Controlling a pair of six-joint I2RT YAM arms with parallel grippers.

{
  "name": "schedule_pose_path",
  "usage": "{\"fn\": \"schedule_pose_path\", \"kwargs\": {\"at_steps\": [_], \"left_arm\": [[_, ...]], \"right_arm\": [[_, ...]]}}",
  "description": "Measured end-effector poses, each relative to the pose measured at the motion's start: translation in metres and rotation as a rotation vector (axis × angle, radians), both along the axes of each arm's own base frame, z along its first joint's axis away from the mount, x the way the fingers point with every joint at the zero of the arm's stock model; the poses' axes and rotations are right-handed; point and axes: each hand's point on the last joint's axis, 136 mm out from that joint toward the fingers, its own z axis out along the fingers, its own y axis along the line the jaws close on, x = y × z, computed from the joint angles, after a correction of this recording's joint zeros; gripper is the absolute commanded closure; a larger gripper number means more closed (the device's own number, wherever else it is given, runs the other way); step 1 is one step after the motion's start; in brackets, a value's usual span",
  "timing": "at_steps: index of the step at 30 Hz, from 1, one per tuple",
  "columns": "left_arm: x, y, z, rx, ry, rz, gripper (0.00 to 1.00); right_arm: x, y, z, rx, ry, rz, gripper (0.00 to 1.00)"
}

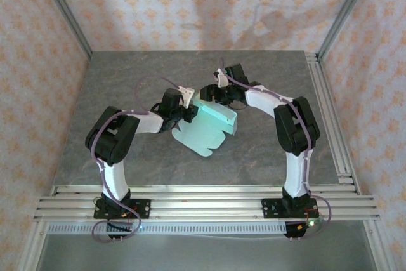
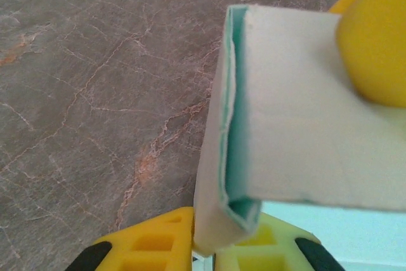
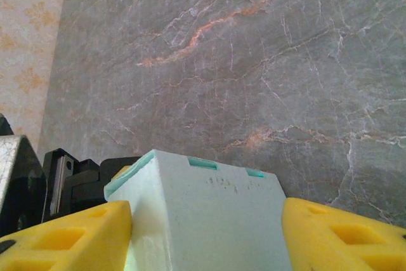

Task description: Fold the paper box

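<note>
While the left pincer [image 2: 203, 249] nips narrowly on a folded edge of the paper box [image 1: 212, 125], the right pincer [image 3: 206, 233] clasps its body across the width (jaws set fairly wide); the box sits between them, over the middle of the tabletop [image 1: 127, 80], flaps trailing nearward.

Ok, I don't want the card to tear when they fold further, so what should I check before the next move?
1. Left gripper pinches the pale mint-green paper box's folded edge: ok.
2. Right gripper spans the box's end, touching both sides: ok.
3. Layers at the pinched fold lie flush: not ok, they gape.
4. Tabs seated in slots: cannot tell.
5. Near lobed flap folded up: not ok, flat on the grey marbled table.
</note>
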Motion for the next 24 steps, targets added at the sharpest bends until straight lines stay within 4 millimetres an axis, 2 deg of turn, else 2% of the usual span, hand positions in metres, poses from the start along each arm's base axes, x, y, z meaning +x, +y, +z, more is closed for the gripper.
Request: {"fn": "schedule_pose_path", "kwargs": {"at_steps": [10,24], "left_arm": [[0.0,0.0,0.0,-0.001,0.002,0.003,0.76],[0.001,0.0,0.001,-0.002,-0.001,0.006,0.76]], "right_arm": [[-0.01,0.0,-0.004,-0.057,-0.013,0.044,0.4],[-0.013,-0.003,-0.003,-0.082,-0.012,0.04,0.4]]}}
